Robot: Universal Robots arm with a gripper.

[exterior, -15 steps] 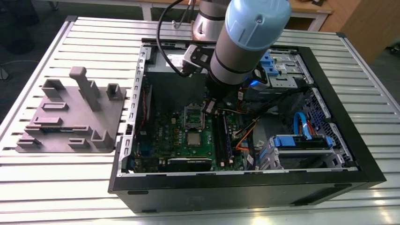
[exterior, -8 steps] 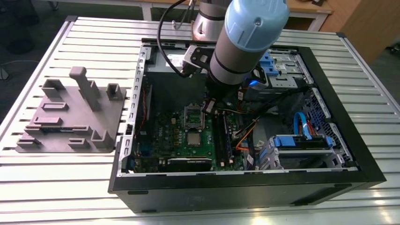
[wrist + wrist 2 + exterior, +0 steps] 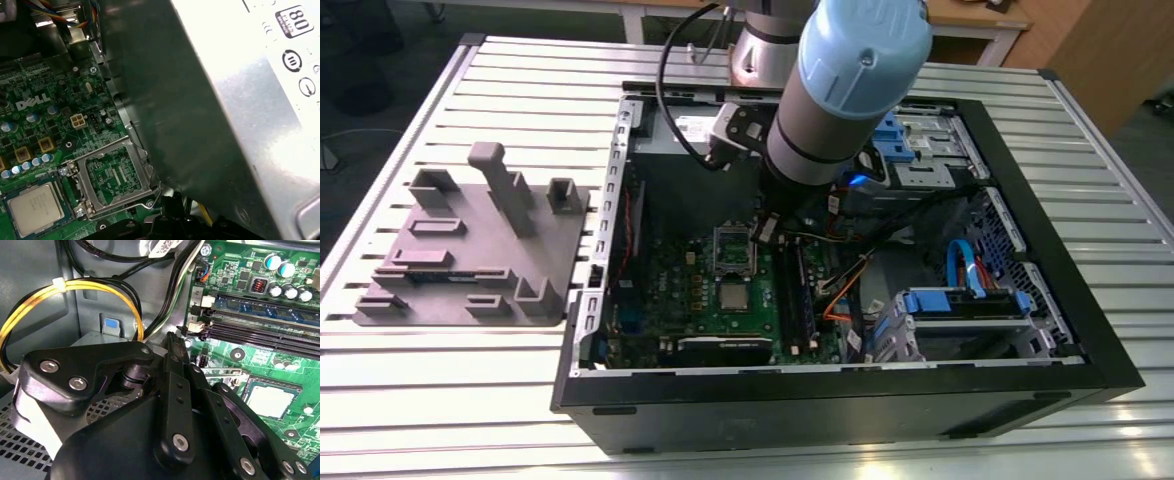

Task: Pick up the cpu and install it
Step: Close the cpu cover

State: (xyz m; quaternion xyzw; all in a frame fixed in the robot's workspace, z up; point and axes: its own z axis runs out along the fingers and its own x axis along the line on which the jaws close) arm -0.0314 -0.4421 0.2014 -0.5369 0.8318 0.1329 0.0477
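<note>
On the exterior view's left, the grey fixture plate (image 3: pixel 474 250) lies on the slatted table (image 3: pixel 427 400), close beside the open computer case (image 3: pixel 854 400) but outside it, so you have little to worry about there.

Moving right, inside the case, the green board (image 3: pixel 680 270) carries the open bracket (image 3: pixel 734 245), and just beside it sits the cpu (image 3: pixel 736 297), lying flat in what looks like its socket. Both wrist views show it the same way: silver top up, level, nothing touching it.

The gripper (image 3: pixel 767 228) hangs low over the board, near the bracket and apart from the cpu. Its jaws are shut.

From here, the risks I judge are these:

- The big grey box (image 3: pixel 240 100) stands very close to the wrist, and a sideways move could scrape it.
- A descent slightly off line could strike the bracket's frame, or tilt the chip and bend the socket contacts.

Further right, the memory slots (image 3: pixel 260 325) run close by. The yellow cable bundle (image 3: pixel 75 290) and the loose orange wires (image 3: pixel 843 290) lie near the arm, and either could snag as you lift or turn.
</note>
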